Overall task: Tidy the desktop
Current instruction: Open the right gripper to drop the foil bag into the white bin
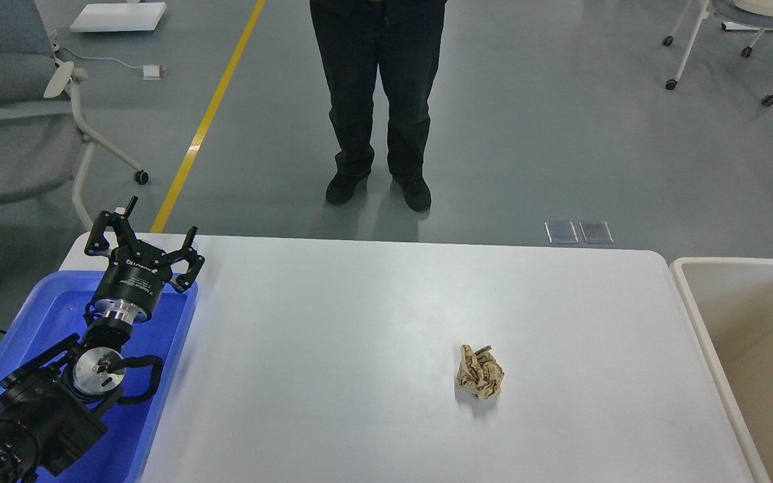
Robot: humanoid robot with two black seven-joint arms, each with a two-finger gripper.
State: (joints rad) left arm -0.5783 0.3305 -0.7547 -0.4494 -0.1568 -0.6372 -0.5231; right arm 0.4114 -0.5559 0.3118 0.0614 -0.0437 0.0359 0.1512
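Observation:
The white desktop [359, 322] fills the middle of the head view. A crumpled ball of brown paper [480, 371] lies on it, right of centre. My left gripper [151, 231] is open and empty, held above the far end of the blue tray [37, 315] at the table's left edge, far from the paper. My right arm and gripper are out of view.
A beige open bin [755, 349] stands against the table's right edge. A person in dark trousers [376, 100] stands just beyond the far edge. Wheeled chairs stand on the floor at far left [24, 121] and far right [735, 40].

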